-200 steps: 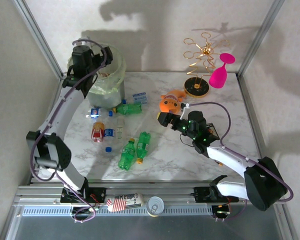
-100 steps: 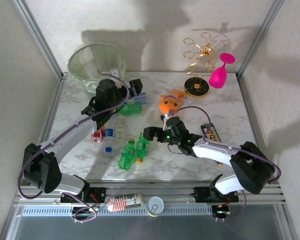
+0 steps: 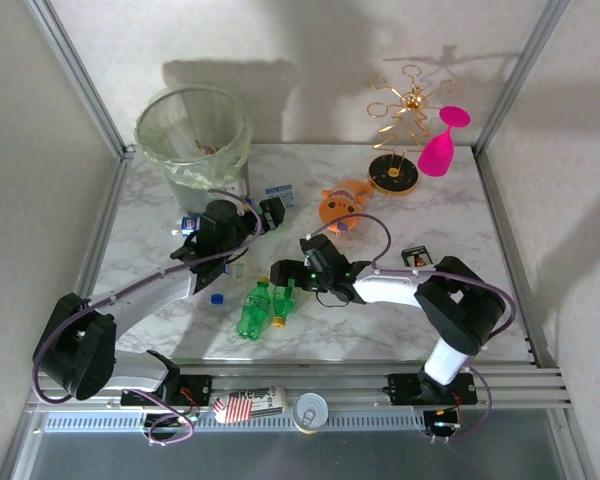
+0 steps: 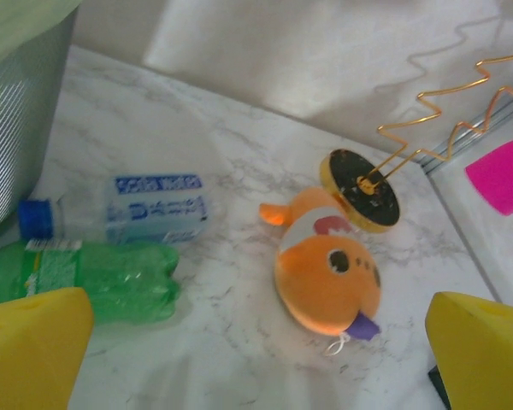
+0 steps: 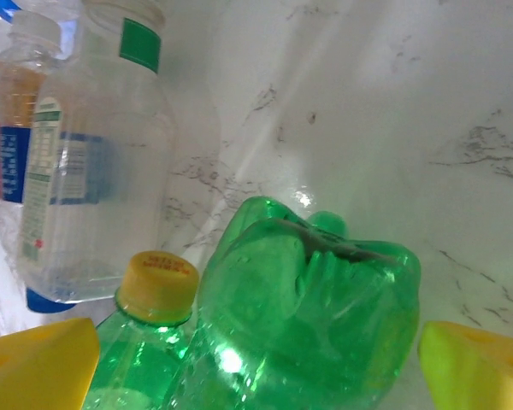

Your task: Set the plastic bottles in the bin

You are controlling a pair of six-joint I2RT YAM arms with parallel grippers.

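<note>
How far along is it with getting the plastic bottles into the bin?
Done: unclear; what the bin holds can't be made out. In hand: nothing; left gripper open, right gripper open astride a green bottle. Left: several plastic bottles lying on the table.

1. A white marble-patterned table (image 3: 480, 210) is enclosed by pale walls (image 3: 310, 40).
2. Aluminium posts (image 3: 77, 78) are set at 11 and 1 o'clock.
3. Dark shadows are cast on the far wall at 12 o'clock.

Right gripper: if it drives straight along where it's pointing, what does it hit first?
Most likely the green bottle: its base sits inside the open right gripper in the wrist view. A yellow-capped green bottle lies close beside it; depth is unclear.
</note>
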